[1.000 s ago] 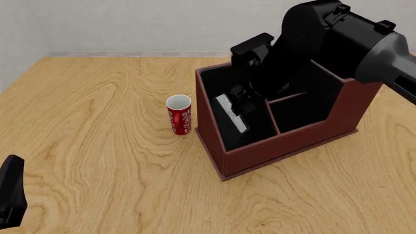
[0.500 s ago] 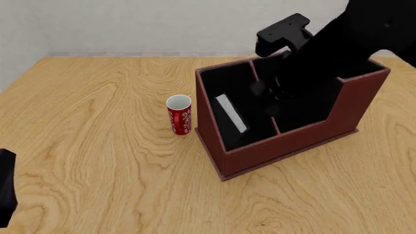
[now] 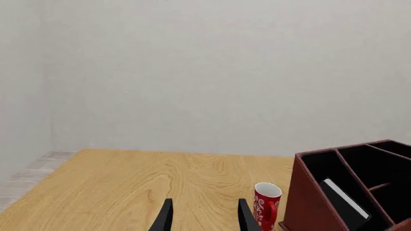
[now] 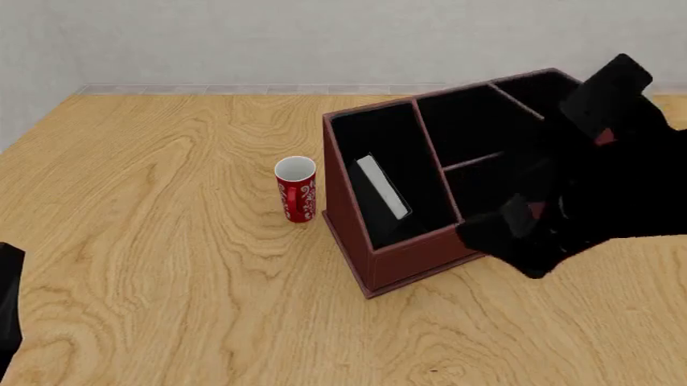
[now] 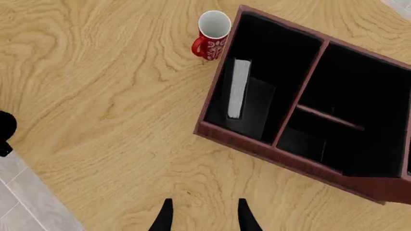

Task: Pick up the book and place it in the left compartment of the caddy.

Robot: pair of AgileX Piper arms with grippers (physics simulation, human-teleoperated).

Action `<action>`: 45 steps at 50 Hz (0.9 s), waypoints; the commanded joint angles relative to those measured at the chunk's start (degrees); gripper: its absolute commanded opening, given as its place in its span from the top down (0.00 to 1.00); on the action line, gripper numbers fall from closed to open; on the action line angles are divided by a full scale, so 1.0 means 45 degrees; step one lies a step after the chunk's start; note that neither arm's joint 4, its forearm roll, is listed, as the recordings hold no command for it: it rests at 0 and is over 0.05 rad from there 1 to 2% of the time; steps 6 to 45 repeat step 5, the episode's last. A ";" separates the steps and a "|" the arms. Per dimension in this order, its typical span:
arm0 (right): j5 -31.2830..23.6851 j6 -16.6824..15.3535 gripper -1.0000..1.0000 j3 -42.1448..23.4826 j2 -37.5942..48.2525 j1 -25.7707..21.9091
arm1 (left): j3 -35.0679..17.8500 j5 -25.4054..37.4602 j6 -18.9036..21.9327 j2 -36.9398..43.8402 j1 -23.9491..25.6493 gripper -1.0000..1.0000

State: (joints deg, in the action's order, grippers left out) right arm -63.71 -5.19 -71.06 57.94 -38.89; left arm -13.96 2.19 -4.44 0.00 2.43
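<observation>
The reddish-brown caddy [image 4: 371,259], matte black inside with thin dividers, holds the book [image 4: 382,186] leaning in its long left compartment [image 4: 388,165], white page edges upward, at centre frame in the front view. A glossy red-and-white mug [image 4: 296,190] stands just left on the wood-grain table [image 4: 161,209]. The right wrist view alone shows the book's black cover [image 5: 250,108]. The right gripper [image 5: 204,215] and left gripper [image 3: 204,215] both gape, empty.

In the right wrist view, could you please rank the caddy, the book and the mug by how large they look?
1. The caddy, by far the largest.
2. The book, leaning in the left compartment.
3. The mug, smallest, though it looks close to the book.
</observation>
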 commanded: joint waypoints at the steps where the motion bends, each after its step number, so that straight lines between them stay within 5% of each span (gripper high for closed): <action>1: 0.1103 0.0146 0.00 0.2407 -0.2275 -0.0372 | -0.0325 0.0248 0.0207 -0.0001 0.0390 0.00; 5: 0.1417 0.0273 0.00 0.3211 -0.3072 -0.0475 | -0.0326 0.0250 0.0247 0.0000 0.0521 0.00; 45: 0.1417 0.0273 0.00 0.3211 -0.3072 -0.0475 | -0.0326 0.0250 0.0247 0.0000 0.0521 0.00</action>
